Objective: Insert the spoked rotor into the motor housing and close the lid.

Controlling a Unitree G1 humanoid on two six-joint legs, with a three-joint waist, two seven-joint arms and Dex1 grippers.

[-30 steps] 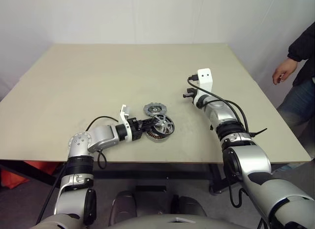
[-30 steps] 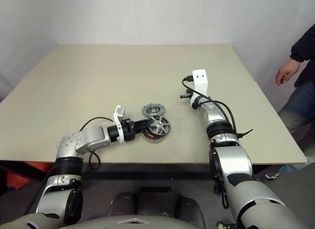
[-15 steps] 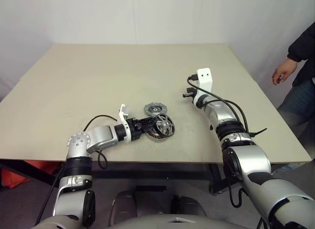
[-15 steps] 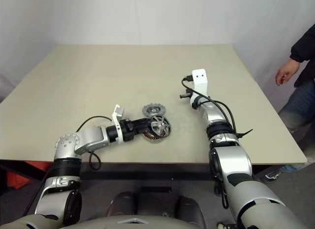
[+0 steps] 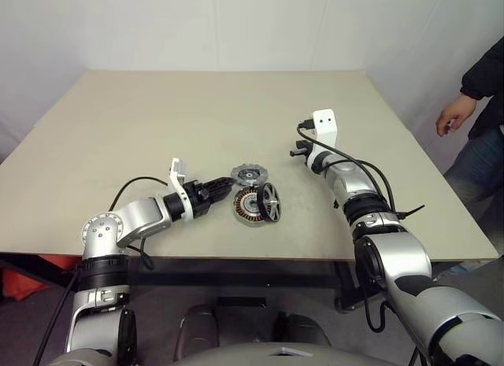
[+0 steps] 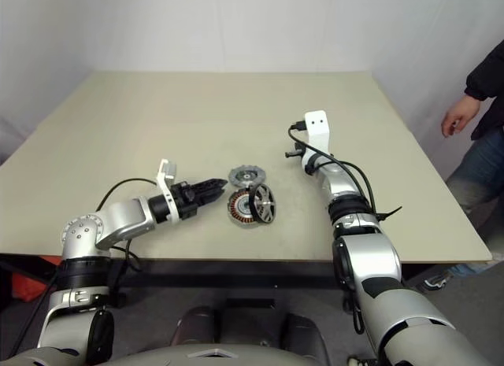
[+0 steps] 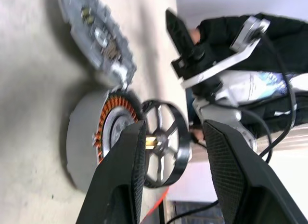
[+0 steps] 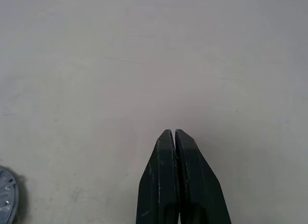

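Motor housing (image 5: 247, 206) with spoked rotor (image 5: 269, 202) propped upright at its rim; left pincer (image 5: 224, 190) spread, empty

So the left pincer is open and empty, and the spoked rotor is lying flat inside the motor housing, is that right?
Not quite. The left pincer is open and empty, but the spoked rotor is not lying flat inside the motor housing. It stands tilted on its edge, leaning against the housing's right side, with the copper windings uncovered. The left eye view shows this.
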